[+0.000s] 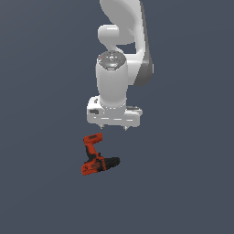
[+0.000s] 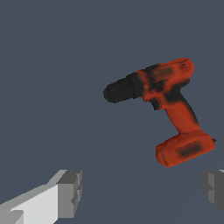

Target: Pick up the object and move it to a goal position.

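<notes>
The object, a small red-orange and black drill [image 1: 96, 156], lies on its side on the grey floor, its black chuck pointing to the exterior view's right. The wrist view shows the drill [image 2: 168, 105] whole, with the chuck, handle and battery base all clear. My gripper [image 1: 114, 127] hangs above the drill and slightly to the exterior view's right, not touching it. Its fingers [image 2: 68, 192] stand wide apart with nothing between them, so the gripper [image 2: 142, 190] is open.
A flat dark grey floor [image 1: 183, 192] surrounds the drill. The white arm [image 1: 121, 59] rises above the gripper in the exterior view. No other objects show.
</notes>
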Available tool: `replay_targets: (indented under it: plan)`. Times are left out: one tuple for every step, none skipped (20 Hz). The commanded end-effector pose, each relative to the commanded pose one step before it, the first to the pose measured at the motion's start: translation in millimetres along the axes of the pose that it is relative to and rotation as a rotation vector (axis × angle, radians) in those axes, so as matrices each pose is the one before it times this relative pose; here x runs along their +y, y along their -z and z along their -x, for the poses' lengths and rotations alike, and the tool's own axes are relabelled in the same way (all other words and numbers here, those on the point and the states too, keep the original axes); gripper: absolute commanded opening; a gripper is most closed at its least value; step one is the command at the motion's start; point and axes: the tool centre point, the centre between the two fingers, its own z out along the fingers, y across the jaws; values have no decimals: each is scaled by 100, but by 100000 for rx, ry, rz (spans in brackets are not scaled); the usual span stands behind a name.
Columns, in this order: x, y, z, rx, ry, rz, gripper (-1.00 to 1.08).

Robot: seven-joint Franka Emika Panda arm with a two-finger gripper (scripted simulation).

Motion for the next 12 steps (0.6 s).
replay_targets:
  plan:
    - [142,-410,-514,-562,-4292,404,108]
    - [55,-189,-245,-245,-2015,207,108]
    - [53,-204,-261,-255,-2149,234,108]
    - [49,-218,-276,-264,-2281,262,108]
    - [45,-233,-290,-270,-2412,294,108]
    - [39,-248,-304,-274,-2542,327,108]
    - [31,-261,-315,-274,-2650,360,108]
    - [22,-265,-314,-261,-2661,381,108]
    - [12,-267,-310,-246,-2653,399,108]
    - [2,-268,-306,-230,-2644,415,108]
    - [-8,-270,-302,-214,-2635,431,108]
    - [-18,-271,-297,-196,-2625,446,108]
